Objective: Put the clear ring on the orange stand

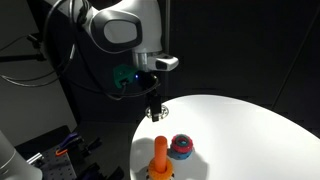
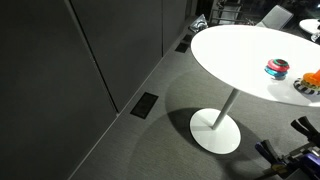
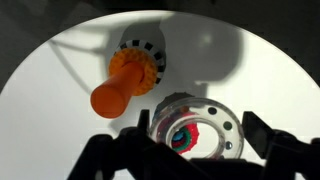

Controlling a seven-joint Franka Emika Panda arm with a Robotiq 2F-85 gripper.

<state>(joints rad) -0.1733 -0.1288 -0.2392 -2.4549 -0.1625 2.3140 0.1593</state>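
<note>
The clear ring is a see-through plastic ring with small dots on its rim. It sits between the two black fingers of my gripper, which is shut on it. In an exterior view my gripper hangs above the far edge of the white round table. The orange stand is an upright peg on a wider base and stands nearer the camera, below my gripper in the picture. In the wrist view the orange stand lies up and left of the ring. It also shows at the frame edge in an exterior view.
A squat red-and-blue ring stack stands beside the orange stand; it also shows in an exterior view and through the clear ring in the wrist view. The table has one central pedestal foot. Dark panels stand behind.
</note>
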